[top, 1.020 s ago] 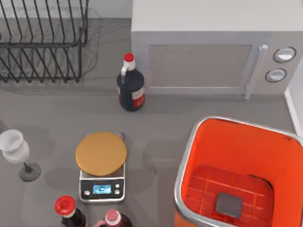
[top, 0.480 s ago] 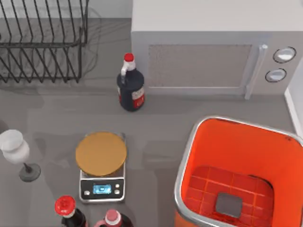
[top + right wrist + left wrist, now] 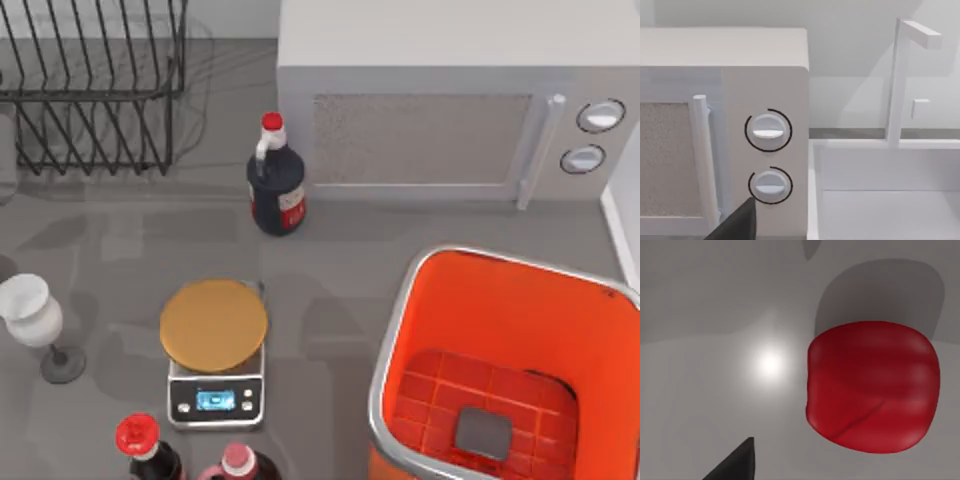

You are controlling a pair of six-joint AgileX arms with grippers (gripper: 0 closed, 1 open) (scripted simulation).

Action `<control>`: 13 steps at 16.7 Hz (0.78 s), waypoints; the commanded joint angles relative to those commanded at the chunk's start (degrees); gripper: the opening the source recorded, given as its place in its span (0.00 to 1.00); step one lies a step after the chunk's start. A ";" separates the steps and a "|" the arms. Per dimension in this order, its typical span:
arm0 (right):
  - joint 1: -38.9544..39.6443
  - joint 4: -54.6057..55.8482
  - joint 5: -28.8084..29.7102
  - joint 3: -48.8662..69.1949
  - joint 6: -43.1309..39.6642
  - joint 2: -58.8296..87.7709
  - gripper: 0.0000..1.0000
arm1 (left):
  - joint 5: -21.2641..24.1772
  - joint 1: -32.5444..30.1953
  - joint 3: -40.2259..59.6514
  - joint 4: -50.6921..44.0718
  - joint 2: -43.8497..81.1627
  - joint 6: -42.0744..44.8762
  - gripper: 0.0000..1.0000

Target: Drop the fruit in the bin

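Fruit: a glossy red fruit (image 3: pixel 873 387) is seen close up in the left wrist view, resting on the grey table (image 3: pixel 705 390) with its shadow cast beside it.
Left gripper: one dark fingertip (image 3: pixel 735 464) is caught at the edge of the left wrist view, apart from the fruit; whether the fingers are spread or pressed together cannot be told.
Right gripper: a dark fingertip (image 3: pixel 737 223) is seen in the right wrist view, in front of the microwave (image 3: pixel 725 130) and its two knobs; the finger state cannot be told here either.
Bin: the orange-red bin (image 3: pixel 585 330) with its silver-grey rim is placed at the near right of the table, its gridded floor and grey centre square bare.
Microwave: set at the far right, directly beyond the bin.
Scale: a kitchen scale (image 3: pixel 215 375) with a round tan plate is found near the middle, left of the bin.
Dark bottle: a red-capped bottle (image 3: pixel 275 185) is stood between the scale and the microwave.
Wire rack: a black rack (image 3: pixel 95 85) is seen at the far left.
Glass: a white goblet (image 3: pixel 35 320) is stood at the left edge.
Near edge: two more capped bottles (image 3: pixel 150 450) are lined up just in front of the scale.
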 joint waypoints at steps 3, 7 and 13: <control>0.00 0.00 0.00 0.00 0.00 0.00 1.00 | 0.31 0.50 2.25 -1.49 2.64 1.71 1.00; 0.00 0.00 0.00 0.00 0.00 0.00 1.00 | 0.24 0.28 2.07 -1.36 2.50 1.64 1.00; 0.00 0.00 0.00 0.00 0.00 0.00 1.00 | 0.35 1.00 -3.02 7.93 6.21 2.25 1.00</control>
